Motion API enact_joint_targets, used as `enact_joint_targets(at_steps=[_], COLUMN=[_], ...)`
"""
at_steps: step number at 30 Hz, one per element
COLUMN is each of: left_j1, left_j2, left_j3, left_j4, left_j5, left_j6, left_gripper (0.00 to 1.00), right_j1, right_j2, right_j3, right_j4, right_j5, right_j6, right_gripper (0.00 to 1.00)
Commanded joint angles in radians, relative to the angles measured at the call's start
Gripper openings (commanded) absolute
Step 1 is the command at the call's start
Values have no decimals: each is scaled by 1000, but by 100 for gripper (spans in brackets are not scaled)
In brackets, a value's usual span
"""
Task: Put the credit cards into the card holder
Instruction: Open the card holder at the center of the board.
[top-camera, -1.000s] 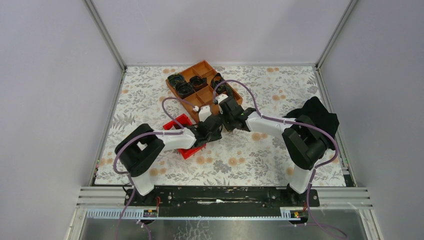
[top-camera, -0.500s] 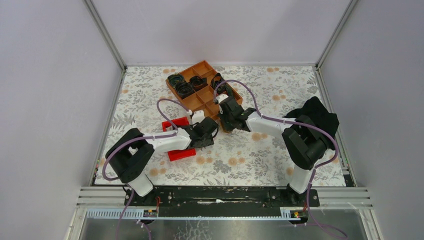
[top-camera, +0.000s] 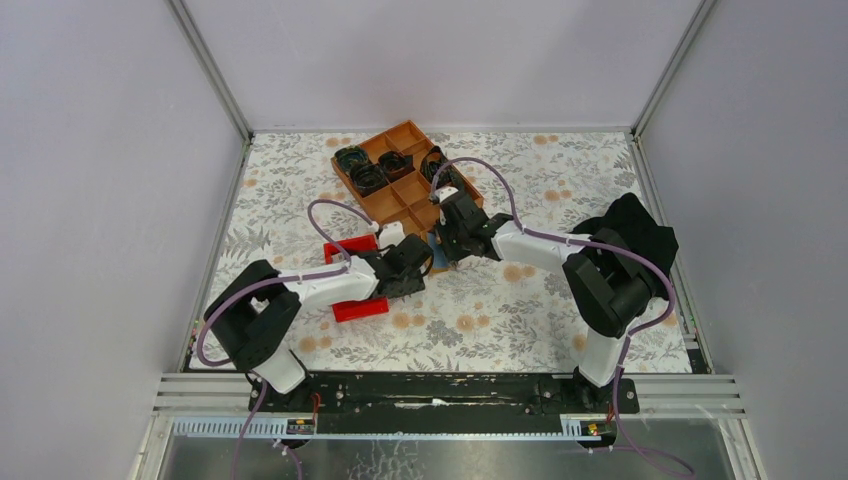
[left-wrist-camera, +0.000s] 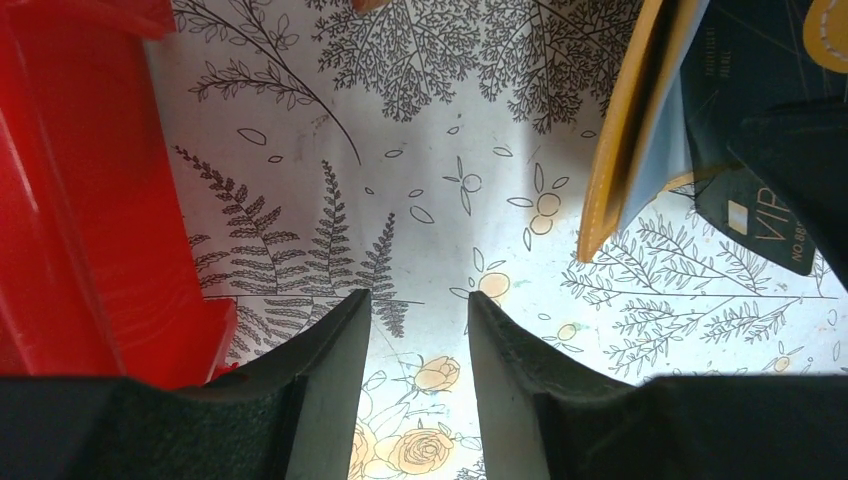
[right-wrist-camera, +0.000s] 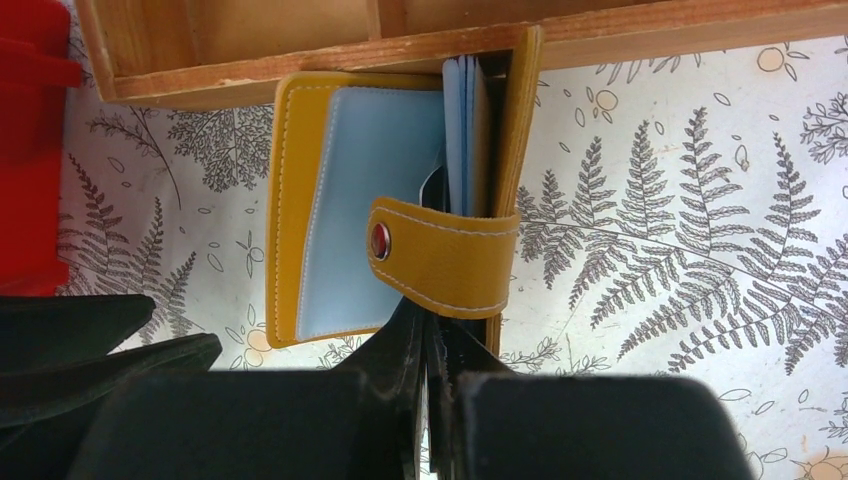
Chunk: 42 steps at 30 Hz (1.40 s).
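Note:
The tan-orange card holder (right-wrist-camera: 290, 200) lies open on the flowered cloth against the wooden tray, its pale blue panel up and its snap strap (right-wrist-camera: 450, 260) folded over. Bluish credit cards (right-wrist-camera: 465, 130) stand edge-on in its fold. My right gripper (right-wrist-camera: 440, 310) is shut under the strap on a thin dark card. The left wrist view shows that dark card (left-wrist-camera: 765, 215), printed "VIP", beside the holder (left-wrist-camera: 620, 130). My left gripper (left-wrist-camera: 418, 297) is open and empty over bare cloth, just left of the holder. From above, the two grippers (top-camera: 415, 262) (top-camera: 447, 245) are close together.
A red plastic bin (top-camera: 358, 308) sits under the left arm, right beside the left fingers (left-wrist-camera: 320, 350). The orange-brown compartment tray (top-camera: 395, 195) with dark items stands just behind the holder. A black cloth (top-camera: 635, 230) lies at the right edge.
The left arm has drawn back to the left and toward the near edge, away from the right gripper. The right gripper has stayed shut at the holder.

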Motion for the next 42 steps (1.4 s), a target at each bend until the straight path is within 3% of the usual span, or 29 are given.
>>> enact_joint_targets(at_steps=[1,23,42], left_j1=[8,10,9], left_j2=[-11,167,160], left_j3=[45,255,185], left_j4=[-8,-6,80], left_j5=[-10,-40,-142], left_j6=[-16,28,-40], left_gripper=[49,53,52], right_j1=[-9,-30,-50], right_j2=[59,20,9], right_j3=[-19,-77,-73], right_j4=[-104,-103,-111], right_j5=[-59,-81,-129], right_j6=[73,112,103], right_gripper=[0,0,0])
